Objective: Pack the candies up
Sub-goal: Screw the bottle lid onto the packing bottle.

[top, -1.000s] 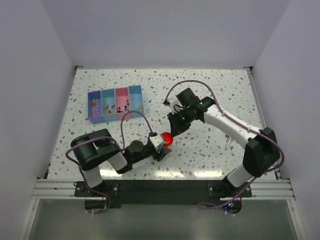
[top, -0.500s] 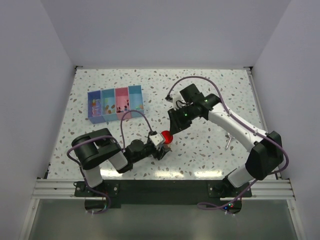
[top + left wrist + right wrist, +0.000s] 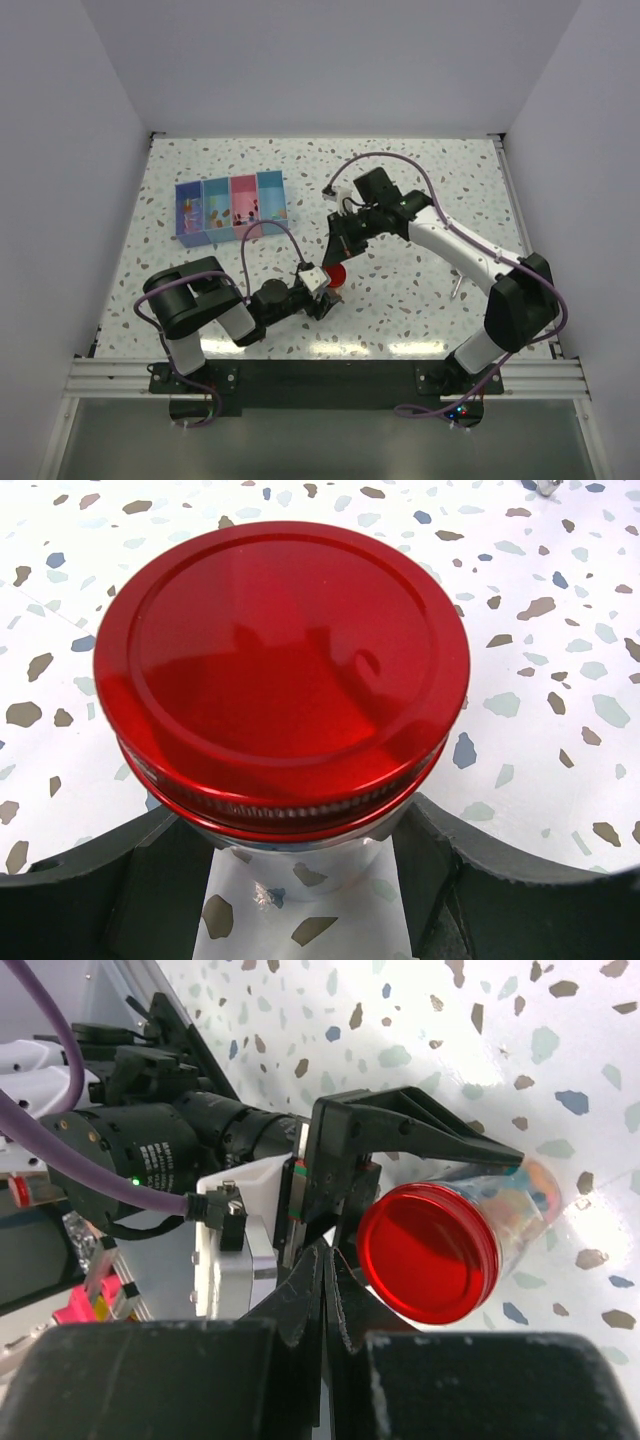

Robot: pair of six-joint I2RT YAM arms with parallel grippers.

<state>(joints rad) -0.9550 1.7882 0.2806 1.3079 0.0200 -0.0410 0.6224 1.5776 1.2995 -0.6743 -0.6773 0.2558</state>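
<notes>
Left wrist view has the left gripper (image 3: 310, 875) with its fingers spread and pressed to either side of a clear, round jar (image 3: 300, 855), just under its glossy red screw lid (image 3: 285, 650). The tiny wrapped candies in mixed colours (image 3: 540, 1182) lie inside that jar, with more in the four-compartment coloured plastic tray (image 3: 230, 182) at ten o'clock from it.

The jar looks stiff, smooth and likely slippery, its load light and loose. I judge the lid is best gripped across its ridged rim, the body staying clamped below.

The right gripper (image 3: 325, 1300) has its fingers pressed together and empty, at eight o'clock of the lid in its own view. The speckled terrazzo table (image 3: 420, 190) shows nothing lying between jar and tray.
</notes>
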